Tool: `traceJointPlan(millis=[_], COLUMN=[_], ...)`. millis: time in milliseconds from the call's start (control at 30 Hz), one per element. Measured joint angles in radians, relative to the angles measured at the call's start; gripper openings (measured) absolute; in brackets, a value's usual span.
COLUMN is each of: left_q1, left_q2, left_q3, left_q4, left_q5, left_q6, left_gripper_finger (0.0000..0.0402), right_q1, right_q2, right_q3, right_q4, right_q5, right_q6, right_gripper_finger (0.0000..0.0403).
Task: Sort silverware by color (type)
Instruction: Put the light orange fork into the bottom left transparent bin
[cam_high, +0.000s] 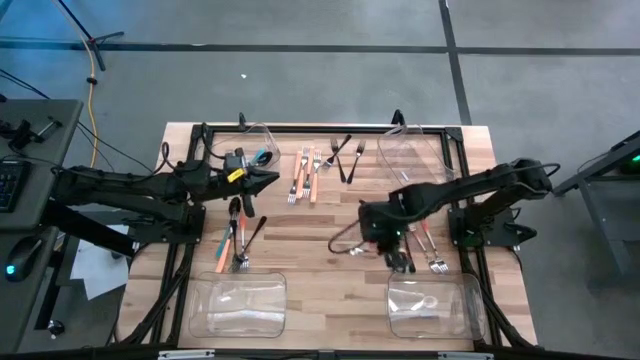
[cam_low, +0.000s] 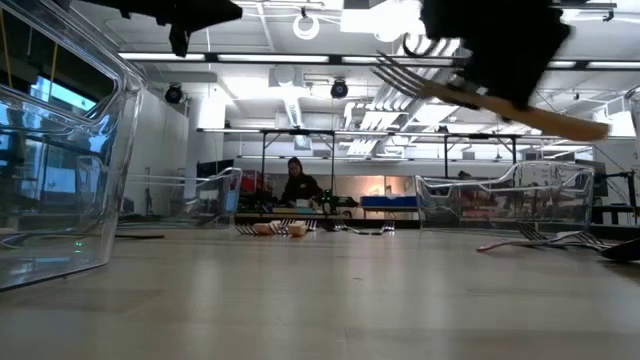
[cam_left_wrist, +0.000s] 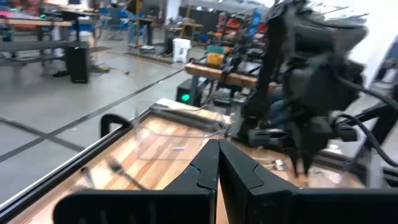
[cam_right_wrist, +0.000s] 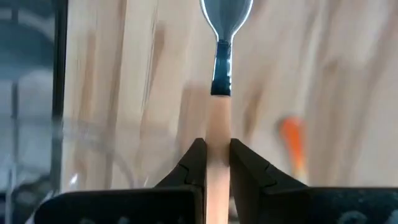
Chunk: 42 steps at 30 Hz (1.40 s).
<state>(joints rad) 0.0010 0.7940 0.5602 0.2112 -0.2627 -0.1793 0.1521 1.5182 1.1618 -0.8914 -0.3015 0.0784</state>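
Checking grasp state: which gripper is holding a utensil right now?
The right gripper, shut on a pale-handled utensil held off the table. The left gripper is shut with nothing between its fingers.

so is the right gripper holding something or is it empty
Holding. In the right wrist view the right gripper is shut on the pale handle of a utensil, which sticks out ahead between the fingers. The low view shows it lifted off the table.

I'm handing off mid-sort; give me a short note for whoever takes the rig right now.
Right gripper: shut on a pale-handled utensil, lifted above the table's front right.
Left gripper: shut, empty, over the table's back left.
Silverware: orange-handled forks and dark forks at back centre, a mixed pile front left, a few pieces front right.
Done: the front bins look about empty.
Left: nearly all the sorting.
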Motion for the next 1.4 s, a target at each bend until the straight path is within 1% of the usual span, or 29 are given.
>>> traceJointPlan(millis=[100, 200, 300, 400, 500, 600, 700, 800, 867, 933, 1333, 1400], left_q1=[0.0, 0.0, 0.0, 0.0, 0.0, 0.001, 0.001, 0.001, 0.001, 0.001, 0.001, 0.001], left_q2=[-0.019, -0.04, -0.064, -0.08, -0.083, -0.076, -0.053, -0.024, -0.002, 0.015, 0.028, 0.028], left_q3=[0.001, 0.001, 0.001, 0.001, 0.001, 0.001, 0.001, 0.002, 0.001, 0.001, 0.001, 0.001], left_q4=[0.019, 0.025, 0.024, 0.021, 0.027, 0.031, 0.048, 0.121, 0.151, 0.169, 0.18, 0.179], left_q5=[0.028, 0.044, 0.044, 0.044, 0.044, 0.043, 0.044, 0.049, 0.067, 0.076, 0.078, 0.093], left_q6=[-0.001, -0.001, -0.001, -0.001, -0.001, -0.001, -0.011, -0.018, -0.008, -0.002, -0.027, -0.028], left_gripper_finger=[0.0, 0.0, 0.0, 0.0, 0.0, 0.0, 0.0, 0.0, 0.0, 0.0, 0.0, 0.0], right_q1=[-0.046, -0.091, -0.131, -0.157, -0.172, -0.173, -0.172, -0.172, -0.173, -0.173, -0.172, -0.172], right_q2=[-0.019, -0.073, -0.154, -0.266, -0.376, -0.448, -0.464, -0.445, -0.432, -0.424, -0.425, -0.425], right_q3=[0.022, 0.007, -0.047, -0.145, -0.276, -0.389, -0.456, -0.468, -0.468, -0.468, -0.468, -0.468], right_q4=[0.074, 0.142, 0.196, 0.299, 0.464, 0.673, 0.875, 1.028, 1.088, 1.126, 1.144, 1.144], right_q5=[0.01, 0.012, 0.022, 0.056, 0.072, 0.112, 0.161, 0.213, 0.231, 0.241, 0.239, 0.239], right_q6=[-0.005, 0.015, 0.049, 0.117, 0.218, 0.318, 0.362, 0.353, 0.334, 0.327, 0.329, 0.329], right_gripper_finger=[0.0028, 0.0028, 0.0028, 0.0028, 0.0028, 0.0028, 0.0028, 0.0028, 0.0028, 0.0028, 0.0028, 0.0028])
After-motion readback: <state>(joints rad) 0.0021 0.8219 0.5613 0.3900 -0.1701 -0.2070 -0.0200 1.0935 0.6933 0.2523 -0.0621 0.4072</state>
